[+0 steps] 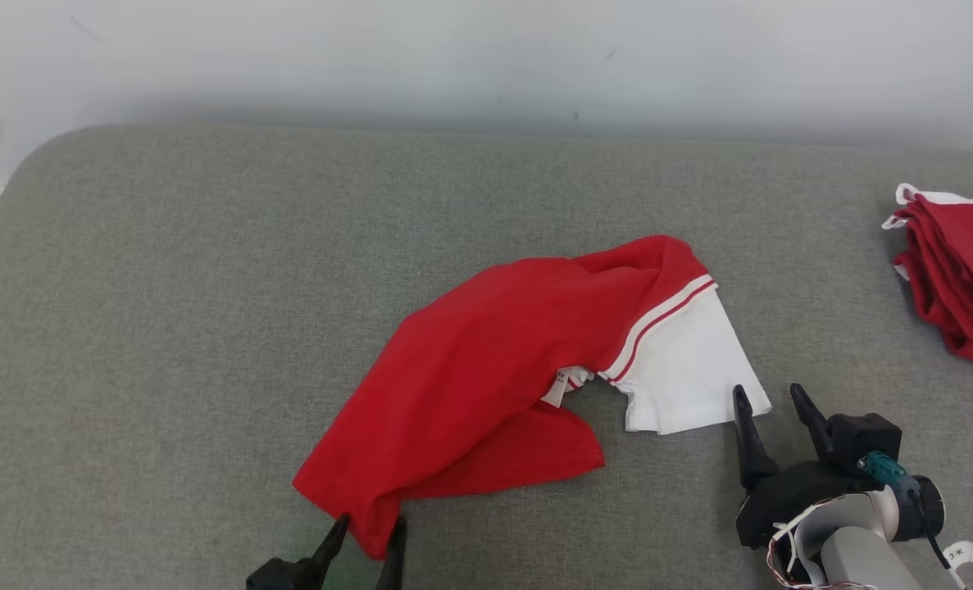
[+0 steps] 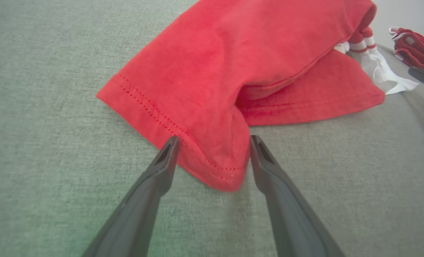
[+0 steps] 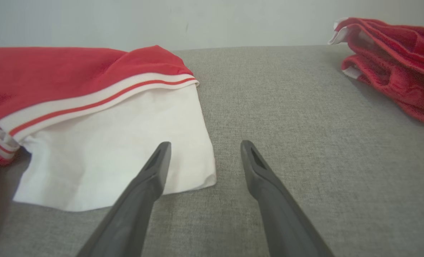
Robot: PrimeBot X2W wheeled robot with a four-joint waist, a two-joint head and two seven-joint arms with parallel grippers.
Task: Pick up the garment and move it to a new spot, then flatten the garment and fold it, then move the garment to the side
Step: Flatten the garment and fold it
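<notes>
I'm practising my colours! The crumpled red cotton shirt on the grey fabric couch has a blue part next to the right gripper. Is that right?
Nearly. The crumpled red cotton shirt on the grey fabric couch has a white part, not blue, next to the right gripper. The right wrist view shows it.

Left end effector (image 1: 371, 519) open; right end effector (image 1: 766, 388) open.

The head camera looked forward and down from above the grey fabric-covered surface (image 1: 166, 328), taking in the whole crumpled red-and-white garment (image 1: 486, 360). The left wrist camera sat low and close, facing along the left gripper (image 2: 214, 138) at the garment's red hem corner. The right wrist camera, equally low, faced along the right gripper (image 3: 205, 143) at the white sleeve. All three shared the stack of folded red cloth (image 1: 961, 279).
</notes>
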